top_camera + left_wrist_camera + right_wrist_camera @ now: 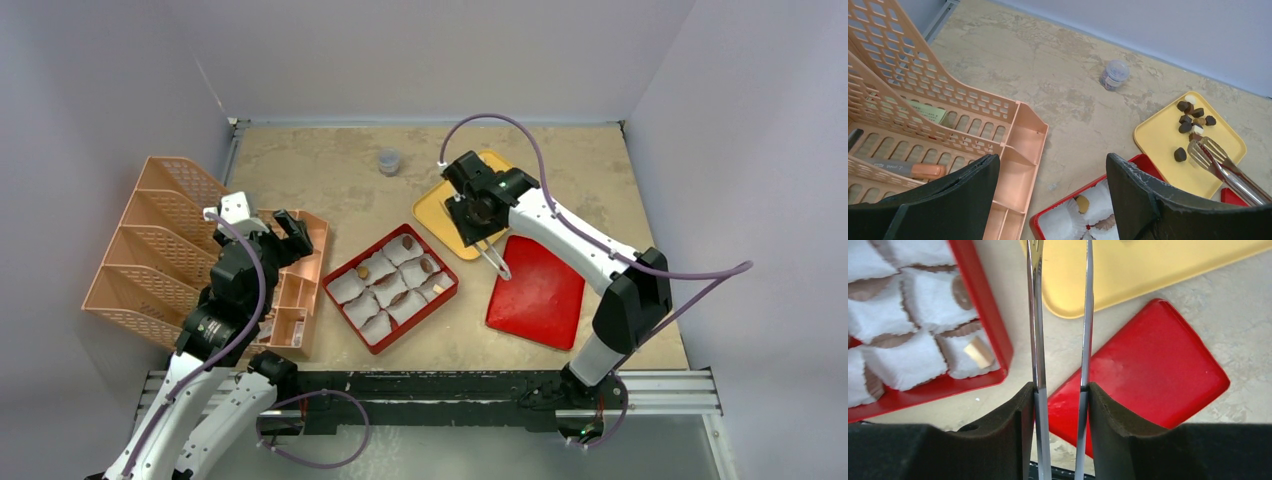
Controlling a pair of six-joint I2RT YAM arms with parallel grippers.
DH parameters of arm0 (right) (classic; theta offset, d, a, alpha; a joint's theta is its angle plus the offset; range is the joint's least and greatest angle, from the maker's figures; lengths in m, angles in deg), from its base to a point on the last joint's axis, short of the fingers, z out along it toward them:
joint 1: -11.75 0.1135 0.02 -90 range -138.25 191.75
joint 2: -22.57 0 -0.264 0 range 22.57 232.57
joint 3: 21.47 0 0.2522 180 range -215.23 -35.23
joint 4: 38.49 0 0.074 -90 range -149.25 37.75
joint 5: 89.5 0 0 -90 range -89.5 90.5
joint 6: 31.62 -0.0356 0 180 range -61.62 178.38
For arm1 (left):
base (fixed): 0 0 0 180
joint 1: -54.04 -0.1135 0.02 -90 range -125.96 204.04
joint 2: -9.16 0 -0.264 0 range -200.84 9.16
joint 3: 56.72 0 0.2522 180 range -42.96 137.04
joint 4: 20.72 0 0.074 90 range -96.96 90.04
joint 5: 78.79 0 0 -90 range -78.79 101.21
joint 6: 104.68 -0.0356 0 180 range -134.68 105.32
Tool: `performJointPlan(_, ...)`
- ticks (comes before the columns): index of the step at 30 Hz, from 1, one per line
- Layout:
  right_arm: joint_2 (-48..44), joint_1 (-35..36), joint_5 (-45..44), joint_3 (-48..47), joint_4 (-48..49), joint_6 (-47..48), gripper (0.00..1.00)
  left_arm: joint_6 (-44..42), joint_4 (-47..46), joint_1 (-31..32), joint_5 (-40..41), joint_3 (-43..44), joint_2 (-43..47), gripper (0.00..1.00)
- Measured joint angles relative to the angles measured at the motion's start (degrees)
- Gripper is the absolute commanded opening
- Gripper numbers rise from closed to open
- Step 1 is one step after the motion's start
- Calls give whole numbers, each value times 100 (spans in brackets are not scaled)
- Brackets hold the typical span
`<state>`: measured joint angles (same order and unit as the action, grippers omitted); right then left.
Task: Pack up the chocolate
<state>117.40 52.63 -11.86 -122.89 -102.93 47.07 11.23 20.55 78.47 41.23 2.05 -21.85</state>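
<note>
Between my right gripper's (1060, 390) part-open fingers (1008, 425) I hold tongs (1222, 166), extending reach to chocolate (1186, 127) on the yellow tray (1160, 142); left gripper (1052, 164) released, idle.

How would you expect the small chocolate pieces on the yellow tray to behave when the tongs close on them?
The chocolate pieces are tiny and roundish, so they will probably roll or skid on the smooth yellow tray if nudged. Between the thin metal tongs one could easily slip out. They look rigid and light.
</note>
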Motion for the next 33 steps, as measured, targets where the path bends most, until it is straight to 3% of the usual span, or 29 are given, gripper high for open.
performJointPlan(15,197,-874,459,468,577,323,46,0,0,0,-7,0,0,77)
performJointPlan(33,691,-1023,632,474,813,389,46,-2,2,0,-9,0,-24,77)
